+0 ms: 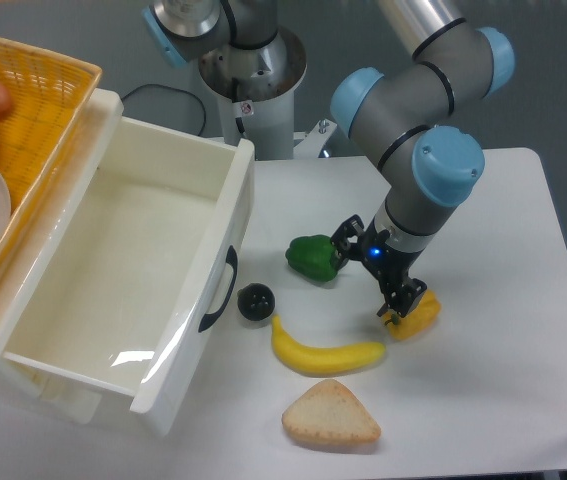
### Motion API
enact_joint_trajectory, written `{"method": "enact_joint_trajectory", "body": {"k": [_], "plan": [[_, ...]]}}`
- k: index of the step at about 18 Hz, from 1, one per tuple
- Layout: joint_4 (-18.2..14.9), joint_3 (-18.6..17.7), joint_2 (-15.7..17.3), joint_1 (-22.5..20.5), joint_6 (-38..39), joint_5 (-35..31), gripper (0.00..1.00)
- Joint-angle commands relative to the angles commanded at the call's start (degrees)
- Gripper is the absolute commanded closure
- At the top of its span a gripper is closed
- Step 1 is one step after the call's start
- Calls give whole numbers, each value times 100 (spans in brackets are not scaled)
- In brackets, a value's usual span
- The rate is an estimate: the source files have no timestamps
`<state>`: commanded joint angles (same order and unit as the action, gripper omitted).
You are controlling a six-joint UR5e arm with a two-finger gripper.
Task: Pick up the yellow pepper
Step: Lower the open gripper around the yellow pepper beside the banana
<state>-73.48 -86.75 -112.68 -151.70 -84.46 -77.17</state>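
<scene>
Gripper above the yellow pepper!
The gripper [400,303] sits right over the yellow pepper [418,316], fingers open and well above it. The pepper lies on the table [503,250], right of the banana [325,354].

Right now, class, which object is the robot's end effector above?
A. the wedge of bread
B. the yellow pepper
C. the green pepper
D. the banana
B: the end effector sits above the yellow pepper, to the right of the banana, while the green pepper and the wedge of bread lie apart from it.
</scene>
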Motion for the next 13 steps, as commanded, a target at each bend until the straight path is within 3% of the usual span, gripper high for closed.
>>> {"method": "enact_joint_trajectory", "body": {"k": [7,13], "plan": [[44,-44,9,61,-185,-9,0],[545,-97,9,123,-202,0,0]]}}
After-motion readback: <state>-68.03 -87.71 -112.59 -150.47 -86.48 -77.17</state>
